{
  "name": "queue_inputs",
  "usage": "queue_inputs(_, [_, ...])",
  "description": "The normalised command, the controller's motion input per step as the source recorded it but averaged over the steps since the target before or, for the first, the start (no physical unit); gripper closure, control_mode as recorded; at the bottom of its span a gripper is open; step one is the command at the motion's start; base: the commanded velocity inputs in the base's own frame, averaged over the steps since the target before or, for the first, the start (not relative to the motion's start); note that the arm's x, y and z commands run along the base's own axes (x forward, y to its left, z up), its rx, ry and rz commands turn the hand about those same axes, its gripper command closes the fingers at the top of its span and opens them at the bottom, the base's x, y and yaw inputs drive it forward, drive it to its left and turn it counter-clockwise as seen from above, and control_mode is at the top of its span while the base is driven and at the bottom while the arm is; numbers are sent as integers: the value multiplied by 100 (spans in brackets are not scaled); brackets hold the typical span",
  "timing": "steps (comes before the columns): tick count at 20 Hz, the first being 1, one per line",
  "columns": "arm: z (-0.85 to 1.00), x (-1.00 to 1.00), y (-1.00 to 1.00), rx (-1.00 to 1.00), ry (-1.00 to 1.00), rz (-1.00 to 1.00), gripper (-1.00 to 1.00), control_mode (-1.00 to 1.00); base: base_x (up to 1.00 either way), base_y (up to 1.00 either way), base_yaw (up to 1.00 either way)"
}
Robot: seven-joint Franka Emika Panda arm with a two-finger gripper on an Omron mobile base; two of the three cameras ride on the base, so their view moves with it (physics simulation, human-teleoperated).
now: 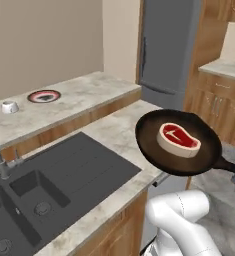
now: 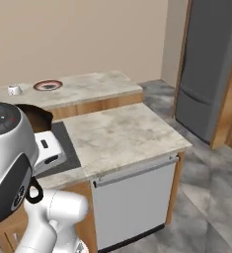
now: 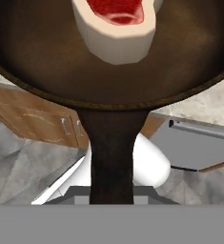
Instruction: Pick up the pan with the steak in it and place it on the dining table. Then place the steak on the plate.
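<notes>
Dark brown-black, the pan (image 1: 189, 160) hangs in the air at the right of the left base view, over the corner of the sink counter (image 1: 114, 132) and tilted a little toward the camera, its black handle running off to the right edge. Inside it lies the steak (image 1: 178, 139), red with a cream fat rim, near the pan's middle. In the hand view the pan (image 3: 46, 62) spans the upper frame, the steak (image 3: 117, 33) sits at top centre, and the handle drops straight to the bottom; the fingertips are hidden there, so I cannot tell how the pincer stands. At the upper left of the left base view, the plate (image 1: 44, 96) rests on the raised ledge, with a small white cup (image 1: 9, 106) just beside it.
</notes>
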Motion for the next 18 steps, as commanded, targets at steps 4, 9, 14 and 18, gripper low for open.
queue_inputs(4, [0, 0, 0, 0, 0, 0, 100, 100, -4, 0, 50])
queue_inputs(9, [0, 0, 0, 0, 0, 0, 100, 100, -7, 0, 50])
queue_inputs(14, [0, 0, 0, 0, 0, 0, 100, 100, -7, 0, 49])
queue_inputs(18, [0, 0, 0, 0, 0, 0, 100, 100, -10, 1, 46])
